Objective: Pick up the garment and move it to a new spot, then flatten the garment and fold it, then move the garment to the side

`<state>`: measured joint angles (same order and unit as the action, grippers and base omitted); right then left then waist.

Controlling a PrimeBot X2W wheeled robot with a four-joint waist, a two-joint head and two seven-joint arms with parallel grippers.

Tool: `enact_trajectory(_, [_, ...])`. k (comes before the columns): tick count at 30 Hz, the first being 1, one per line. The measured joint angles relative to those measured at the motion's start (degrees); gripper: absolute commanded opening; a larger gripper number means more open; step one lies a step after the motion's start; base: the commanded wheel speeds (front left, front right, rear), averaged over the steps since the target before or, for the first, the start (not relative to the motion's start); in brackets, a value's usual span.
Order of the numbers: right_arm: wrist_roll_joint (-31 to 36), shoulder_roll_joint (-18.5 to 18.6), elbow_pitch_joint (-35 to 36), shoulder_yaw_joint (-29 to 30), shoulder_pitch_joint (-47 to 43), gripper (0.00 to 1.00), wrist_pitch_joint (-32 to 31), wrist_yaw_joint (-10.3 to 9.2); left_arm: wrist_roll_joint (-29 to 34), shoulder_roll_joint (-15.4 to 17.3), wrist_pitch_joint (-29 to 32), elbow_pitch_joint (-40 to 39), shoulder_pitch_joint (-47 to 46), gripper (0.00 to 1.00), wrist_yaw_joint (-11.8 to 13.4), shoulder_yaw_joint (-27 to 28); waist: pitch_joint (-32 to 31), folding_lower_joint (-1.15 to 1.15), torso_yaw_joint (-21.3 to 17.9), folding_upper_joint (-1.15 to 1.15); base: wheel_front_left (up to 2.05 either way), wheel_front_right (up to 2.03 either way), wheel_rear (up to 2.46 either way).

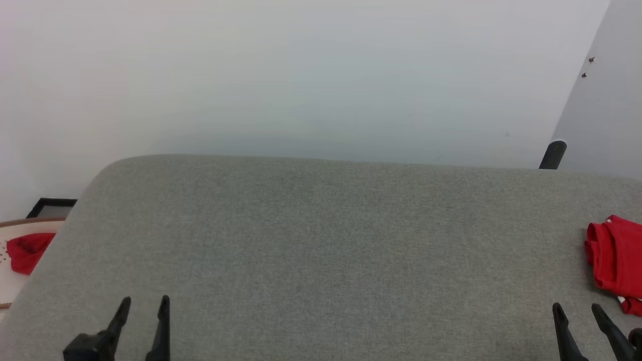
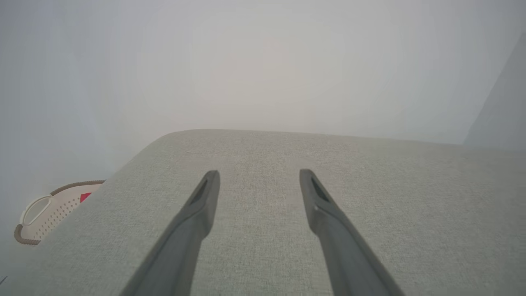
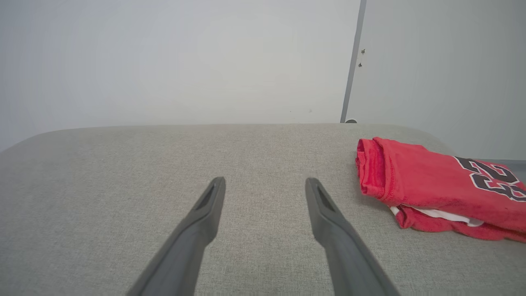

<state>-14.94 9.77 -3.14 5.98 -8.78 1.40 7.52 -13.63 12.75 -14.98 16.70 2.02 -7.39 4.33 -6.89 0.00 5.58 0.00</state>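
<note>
The left hand (image 1: 145, 299) and the right hand (image 1: 576, 306) hover well above the near edge of the counter (image 1: 321, 240), each with its two dark fingers spread wide and nothing between them; the wrist views show bare grey weave in both gaps. The garment (image 3: 415, 176) lies folded on the counter just to the right of the right hand, near that end of the top, red side up with part of the black number showing and a strip of white poking out from under the fold. It looks folded and set aside, so the task seems near its end. The risk I see is the right hand's outer finger: if it comes down close to the bundle, a sideways swing could snag the loose lower layer and drag the fold open, or nudge the bundle toward the end of the counter. A second risk is mistaking the red cloth (image 1: 27, 250) in the pale perforated basket (image 2: 45, 209), beyond the left corner, for the garment. The counter is covered in grey fabric with rounded corners. Behind it are a plain pale wall, a dark post (image 1: 553, 154) at the far right, and a small black frame (image 1: 50, 207) low on the left.
</note>
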Motion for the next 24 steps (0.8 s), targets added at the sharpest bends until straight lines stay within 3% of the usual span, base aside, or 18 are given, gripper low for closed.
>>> enact_trajectory(24, [1.35,-2.31,3.63,0.91,-1.55,1.00,-2.70,0.00,0.09,-0.35,-0.01,-5.01,2.68,1.00,-0.01,-0.10,0.05,0.00,0.38,0.00,0.00,0.00,0.00])
